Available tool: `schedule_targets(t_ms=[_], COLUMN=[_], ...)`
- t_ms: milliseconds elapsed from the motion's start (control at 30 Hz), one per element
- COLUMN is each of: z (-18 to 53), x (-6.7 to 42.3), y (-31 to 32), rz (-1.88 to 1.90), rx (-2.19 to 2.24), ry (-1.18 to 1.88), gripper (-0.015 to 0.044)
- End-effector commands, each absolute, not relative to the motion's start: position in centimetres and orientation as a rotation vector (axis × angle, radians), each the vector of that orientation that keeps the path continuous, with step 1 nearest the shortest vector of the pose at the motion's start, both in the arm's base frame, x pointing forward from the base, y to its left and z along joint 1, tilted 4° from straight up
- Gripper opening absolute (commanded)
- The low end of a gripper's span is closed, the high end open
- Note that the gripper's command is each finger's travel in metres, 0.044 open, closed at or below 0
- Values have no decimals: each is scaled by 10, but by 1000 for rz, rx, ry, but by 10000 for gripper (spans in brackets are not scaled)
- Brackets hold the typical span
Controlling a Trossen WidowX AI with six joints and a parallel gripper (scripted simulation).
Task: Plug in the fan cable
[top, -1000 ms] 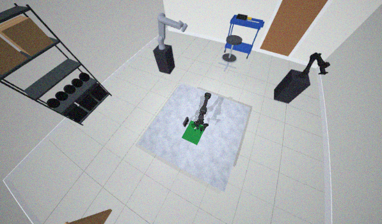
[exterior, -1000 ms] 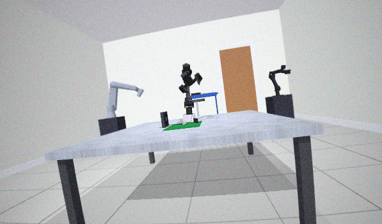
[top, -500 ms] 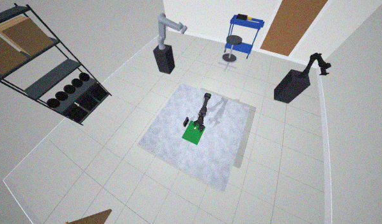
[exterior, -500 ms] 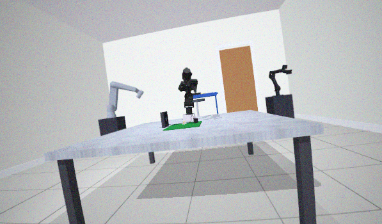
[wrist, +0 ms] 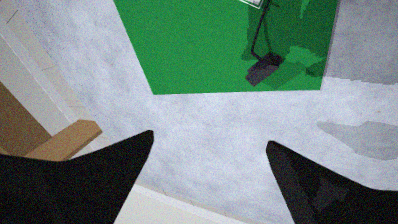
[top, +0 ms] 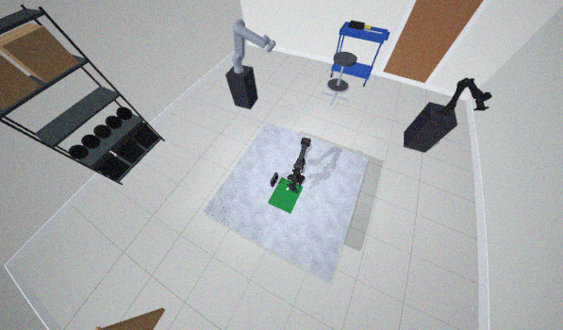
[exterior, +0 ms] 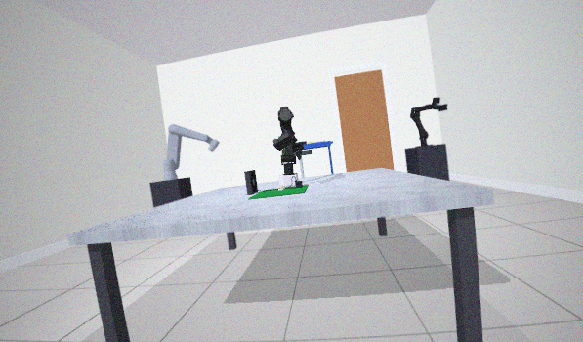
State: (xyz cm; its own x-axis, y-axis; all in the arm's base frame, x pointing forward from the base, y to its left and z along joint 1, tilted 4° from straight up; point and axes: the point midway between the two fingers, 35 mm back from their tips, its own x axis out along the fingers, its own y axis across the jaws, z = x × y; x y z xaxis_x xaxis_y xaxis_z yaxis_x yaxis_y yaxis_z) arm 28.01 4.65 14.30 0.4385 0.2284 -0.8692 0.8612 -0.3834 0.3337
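A green board (top: 282, 200) (exterior: 275, 193) (wrist: 200, 45) lies on the grey table (top: 318, 226) (exterior: 378, 195) (wrist: 225, 115). In the wrist view a dark plug (wrist: 263, 68) lies flat on the board near its edge. Its thin black cable (wrist: 259, 30) runs toward the top of the frame. A white header (wrist: 251, 3) shows at the top edge, cut off. A black fan (top: 273, 178) (exterior: 251, 182) stands upright beside the board. My gripper (top: 294, 185) (exterior: 288, 180) (wrist: 210, 140) is open and empty. It hangs above the table and touches nothing.
The table's edge and a wooden piece (wrist: 55, 142) on the floor show at the wrist view's lower left. Around the room stand a grey arm (top: 242, 52), a black arm (top: 469, 91), a shelf rack (top: 73, 113), a blue cart (top: 360, 47) and a stool (top: 343, 61).
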Motion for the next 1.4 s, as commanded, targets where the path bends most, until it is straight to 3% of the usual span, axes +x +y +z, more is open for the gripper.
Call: schedule_targets(t_ms=[0, 567, 833, 1367], z=[113, 113, 53, 34], x=[249, 249, 252, 254], y=[41, 41, 45, 46], rz=[-1610, -1610, -1611, -1611], rx=[2225, 2225, 2225, 2225], ry=[678, 678, 678, 678], gripper=[440, 440, 440, 440])
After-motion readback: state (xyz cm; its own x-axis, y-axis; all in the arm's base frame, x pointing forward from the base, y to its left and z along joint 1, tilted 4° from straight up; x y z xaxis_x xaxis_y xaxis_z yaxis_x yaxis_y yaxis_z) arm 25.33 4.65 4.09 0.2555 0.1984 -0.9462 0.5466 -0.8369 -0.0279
